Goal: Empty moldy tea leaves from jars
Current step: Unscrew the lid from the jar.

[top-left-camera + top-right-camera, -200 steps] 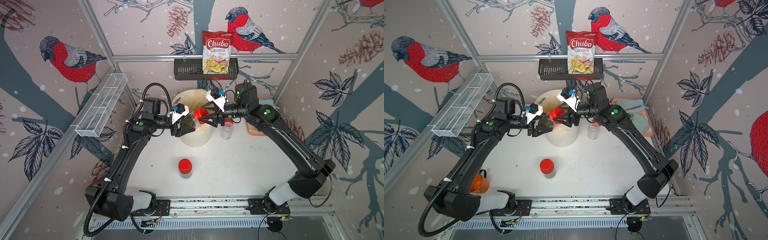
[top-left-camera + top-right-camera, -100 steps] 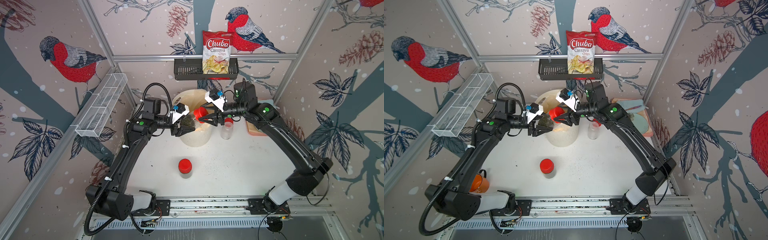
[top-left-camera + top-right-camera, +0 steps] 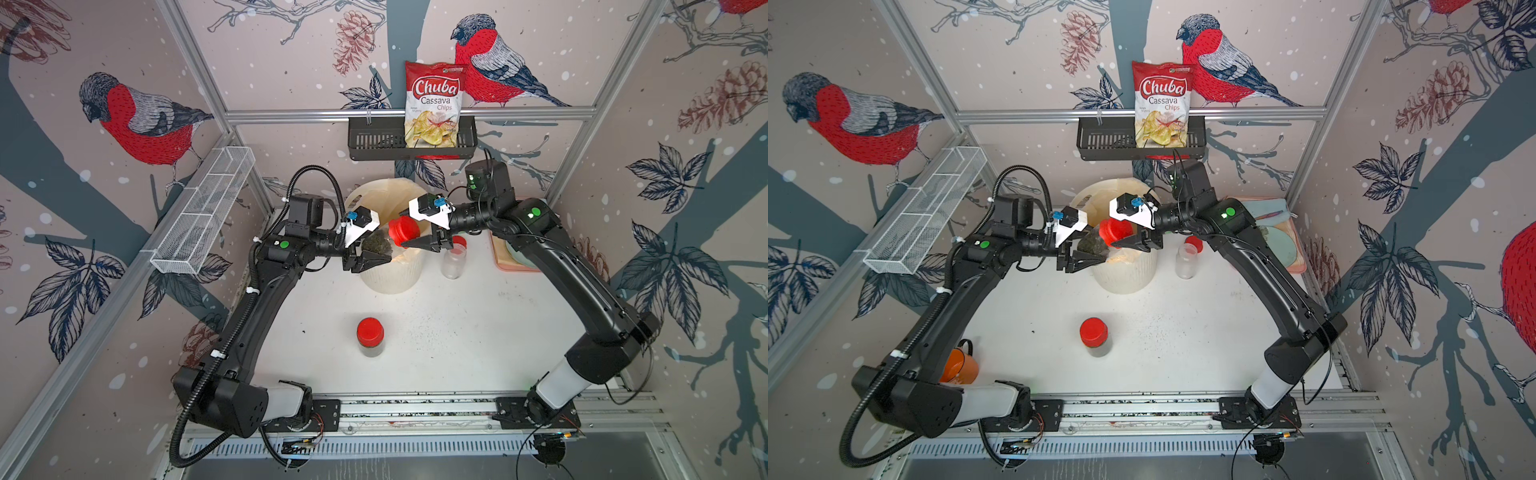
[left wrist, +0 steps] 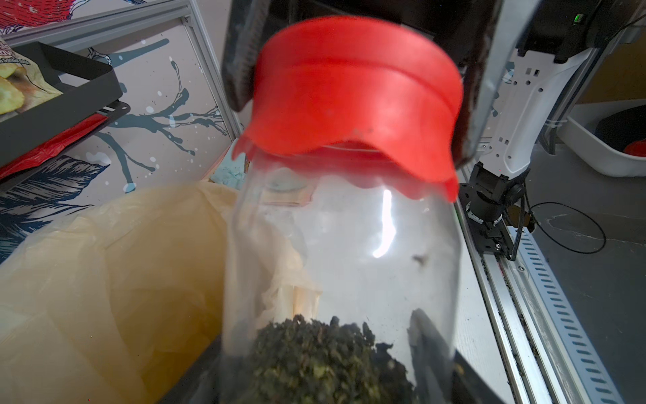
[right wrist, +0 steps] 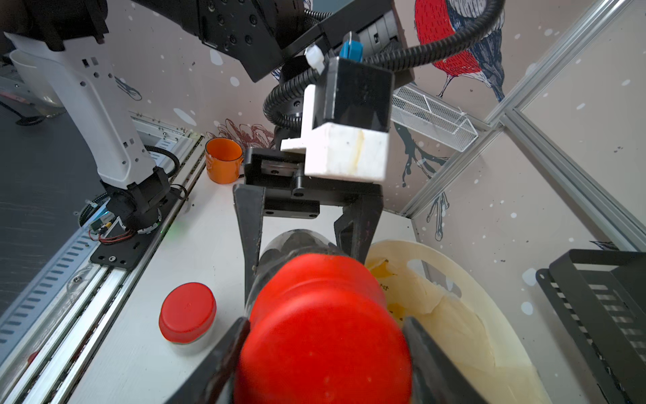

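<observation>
Jar point(image 4: 342, 245), small clear cylinder, dark crumbly tea leaves point(image 4: 325, 353) inside, clamped tilted in left gripper point(image 3: 379, 251) above white ribbed bin point(image 3: 392, 276); round red screw lid point(image 3: 401, 230) pinched by right gripper point(image 3: 405, 237).

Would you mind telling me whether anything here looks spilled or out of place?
Yes: dark crumbs are scattered on the table right of the closed jar, and more lie along the front rail, all outside the bin.
</observation>
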`<state>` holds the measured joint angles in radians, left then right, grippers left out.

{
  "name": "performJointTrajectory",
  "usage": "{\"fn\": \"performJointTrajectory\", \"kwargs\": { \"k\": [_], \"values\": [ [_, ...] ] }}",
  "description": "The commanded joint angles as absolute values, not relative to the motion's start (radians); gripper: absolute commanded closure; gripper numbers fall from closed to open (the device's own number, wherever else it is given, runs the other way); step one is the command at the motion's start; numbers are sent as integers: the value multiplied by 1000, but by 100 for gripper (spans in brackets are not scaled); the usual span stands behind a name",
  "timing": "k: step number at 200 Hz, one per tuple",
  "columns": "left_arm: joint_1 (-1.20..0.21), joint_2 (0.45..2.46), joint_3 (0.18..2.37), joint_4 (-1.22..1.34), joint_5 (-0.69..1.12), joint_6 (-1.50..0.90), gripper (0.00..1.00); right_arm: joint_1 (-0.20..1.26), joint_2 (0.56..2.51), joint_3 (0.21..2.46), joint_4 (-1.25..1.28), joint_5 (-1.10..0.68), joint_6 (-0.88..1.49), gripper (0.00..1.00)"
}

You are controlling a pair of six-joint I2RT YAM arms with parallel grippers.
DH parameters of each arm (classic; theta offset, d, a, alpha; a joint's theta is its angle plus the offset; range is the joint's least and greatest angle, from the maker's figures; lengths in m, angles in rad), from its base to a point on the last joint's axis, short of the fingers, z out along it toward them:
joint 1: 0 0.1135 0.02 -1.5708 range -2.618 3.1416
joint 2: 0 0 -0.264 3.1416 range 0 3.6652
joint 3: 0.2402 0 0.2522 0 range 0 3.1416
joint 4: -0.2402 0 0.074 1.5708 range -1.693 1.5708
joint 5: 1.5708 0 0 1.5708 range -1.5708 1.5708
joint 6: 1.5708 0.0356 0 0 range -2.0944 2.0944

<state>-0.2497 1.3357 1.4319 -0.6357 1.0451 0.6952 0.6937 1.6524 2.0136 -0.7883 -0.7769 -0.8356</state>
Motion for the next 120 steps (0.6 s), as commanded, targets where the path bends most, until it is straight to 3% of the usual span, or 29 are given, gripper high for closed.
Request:
{"fn": "performJointTrajectory", "kwargs": {
  "k": [1,39,61,75,120],
  "values": [
    [-250,1338,1447,-665,1090,691,38,693,1666,2036,-831,-773,-929,57],
    [-250,1336,1442,-666,1092,697,38,693,1655,2031,-847,-794,-940,43],
    [-250,1336,1441,-667,1092,699,38,692,1638,2002,-810,-812,-901,12],
    [-249,1334,1442,-666,1092,699,38,693,1621,1973,-779,-823,-882,1],
    [-250,1333,1437,-661,1084,699,38,692,1560,1904,-658,-852,-742,1]
  ]
}}
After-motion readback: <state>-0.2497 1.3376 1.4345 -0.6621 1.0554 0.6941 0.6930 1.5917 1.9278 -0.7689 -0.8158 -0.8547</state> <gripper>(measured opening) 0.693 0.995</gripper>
